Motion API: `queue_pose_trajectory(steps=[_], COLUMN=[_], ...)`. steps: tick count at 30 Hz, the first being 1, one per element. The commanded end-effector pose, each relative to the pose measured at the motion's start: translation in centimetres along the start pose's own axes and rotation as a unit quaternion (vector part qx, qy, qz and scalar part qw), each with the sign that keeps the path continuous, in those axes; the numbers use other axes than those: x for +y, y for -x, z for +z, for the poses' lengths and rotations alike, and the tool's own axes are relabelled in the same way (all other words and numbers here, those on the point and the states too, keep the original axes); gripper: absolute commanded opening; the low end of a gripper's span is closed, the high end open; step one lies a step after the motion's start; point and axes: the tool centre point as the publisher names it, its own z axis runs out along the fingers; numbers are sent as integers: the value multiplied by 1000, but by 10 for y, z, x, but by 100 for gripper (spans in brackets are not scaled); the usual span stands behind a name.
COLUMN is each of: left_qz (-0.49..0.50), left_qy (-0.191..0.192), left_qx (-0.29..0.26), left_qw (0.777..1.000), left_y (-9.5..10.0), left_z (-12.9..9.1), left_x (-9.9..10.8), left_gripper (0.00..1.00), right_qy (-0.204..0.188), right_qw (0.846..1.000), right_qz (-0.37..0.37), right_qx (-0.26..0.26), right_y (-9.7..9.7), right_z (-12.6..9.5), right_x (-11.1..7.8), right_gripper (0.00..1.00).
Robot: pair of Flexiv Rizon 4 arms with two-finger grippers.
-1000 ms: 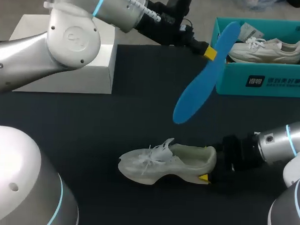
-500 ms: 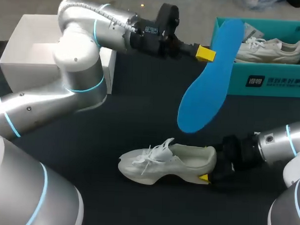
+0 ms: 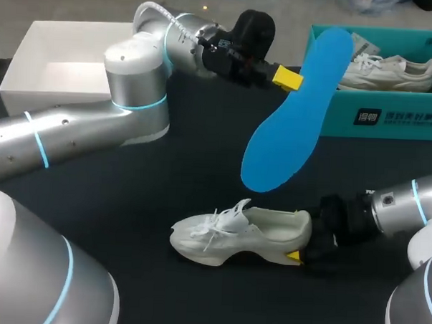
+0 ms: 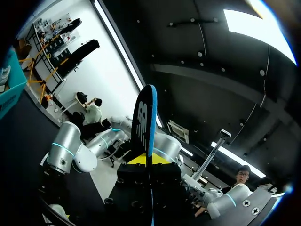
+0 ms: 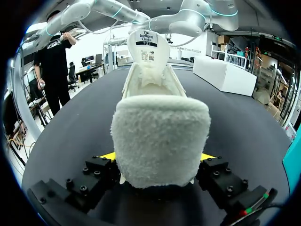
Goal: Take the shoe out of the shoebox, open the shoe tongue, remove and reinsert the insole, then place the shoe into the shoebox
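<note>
— What carries it all?
— A desk [image 3: 194,175] with a flat, matte black top.
— Anything standing on it toward the back?
— A white box [image 3: 55,76], open-topped, at the far left corner.

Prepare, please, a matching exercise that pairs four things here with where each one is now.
1. blue insole
2. shoe with raised tongue
3. second shoe
4. white box

a. inside the teal shoebox
b. on the table, heel in the right gripper
c. at the table's far left
d. in the air, held by the left gripper

Pairs: 1-d, 2-b, 3-a, 4-c
</note>
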Motion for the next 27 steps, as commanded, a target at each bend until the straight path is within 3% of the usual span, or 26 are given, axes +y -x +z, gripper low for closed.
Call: queue_pose_trajectory(steps=[1, 13, 17, 20, 27], left_qz=[1, 1, -11, 3, 26], left_qy=[9, 9, 25, 21, -27], left_qx=[26, 26, -144, -223, -306], left_qw=[1000, 1000, 989, 975, 951], left_y=[4, 4, -12, -21, -35], left_z=[-1, -1, 7, 8, 9], left_x=[-3, -3, 6, 10, 17], left_gripper=[0, 0, 0, 0, 0], right_qy=[-2, -2, -2, -2, -2], right_qw=[1000, 1000, 1000, 1000, 1000], right_qz=[0, 0, 0, 0, 0], right_qx=[-2, -2, -2, -2, -2], right_y=[-1, -1, -1, -1, -1], right_z=[5, 5, 5, 5, 5], right_x=[-2, -2, -2, -2, -2], right_gripper=[0, 0, 0, 0, 0])
